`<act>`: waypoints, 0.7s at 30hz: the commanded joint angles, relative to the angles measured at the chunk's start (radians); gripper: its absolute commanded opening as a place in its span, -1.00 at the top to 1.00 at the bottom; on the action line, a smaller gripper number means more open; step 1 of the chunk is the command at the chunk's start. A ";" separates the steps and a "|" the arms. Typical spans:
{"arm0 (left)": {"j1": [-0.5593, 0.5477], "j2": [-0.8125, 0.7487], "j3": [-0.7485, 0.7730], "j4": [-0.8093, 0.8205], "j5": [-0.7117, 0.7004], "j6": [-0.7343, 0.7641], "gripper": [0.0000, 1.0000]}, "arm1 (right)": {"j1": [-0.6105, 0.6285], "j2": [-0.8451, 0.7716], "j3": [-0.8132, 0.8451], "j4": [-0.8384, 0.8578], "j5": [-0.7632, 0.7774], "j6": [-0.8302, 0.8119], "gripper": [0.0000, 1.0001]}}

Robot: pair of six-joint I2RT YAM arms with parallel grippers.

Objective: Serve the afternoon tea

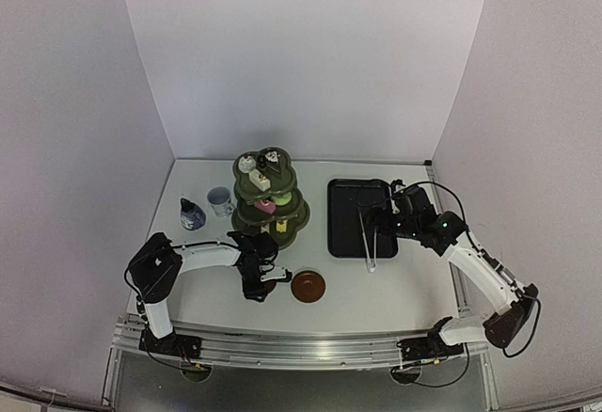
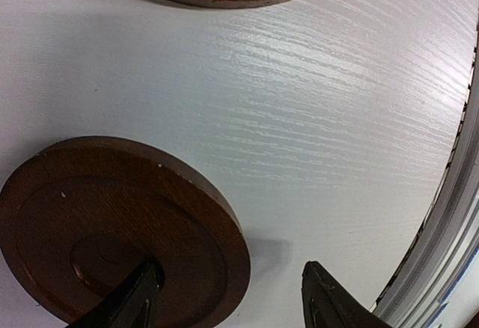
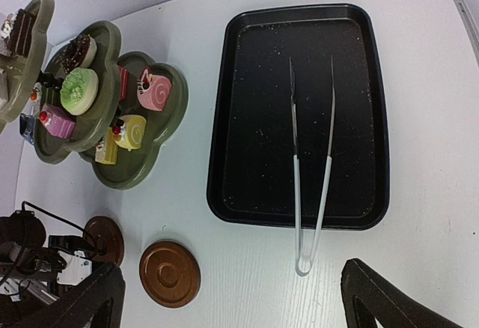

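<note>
Coaster (image 2: 112, 223) near table (image 2: 337, 156) edge (bare strip between)

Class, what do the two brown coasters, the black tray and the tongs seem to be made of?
Coasters: probably wood, smooth stained brown; grain lines and turned rings show. Tray: possibly coated metal or plastic; matte black with pale speckles. Tongs: likely metal, grey shine on the blades, white-coated lower arms.

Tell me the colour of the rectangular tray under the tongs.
The rectangular tray is black, finely speckled; right wrist view shows it best.
</note>
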State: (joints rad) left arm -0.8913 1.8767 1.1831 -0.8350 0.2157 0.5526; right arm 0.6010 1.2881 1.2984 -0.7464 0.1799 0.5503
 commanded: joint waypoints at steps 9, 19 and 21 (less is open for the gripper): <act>0.040 -0.051 0.040 -0.132 -0.018 -0.012 -0.49 | 0.003 -0.015 0.023 -0.001 -0.005 0.005 -0.96; 0.113 -0.103 0.198 -0.178 0.034 -0.019 -0.62 | 0.004 -0.011 0.025 -0.001 -0.007 0.005 -0.97; 0.132 -0.112 0.237 -0.213 0.080 -0.017 -0.62 | 0.004 -0.007 0.027 -0.002 -0.010 0.005 -0.97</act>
State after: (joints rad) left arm -0.7769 1.8417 1.3208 -0.9761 0.2138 0.5324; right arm 0.6010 1.2881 1.2984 -0.7490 0.1799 0.5507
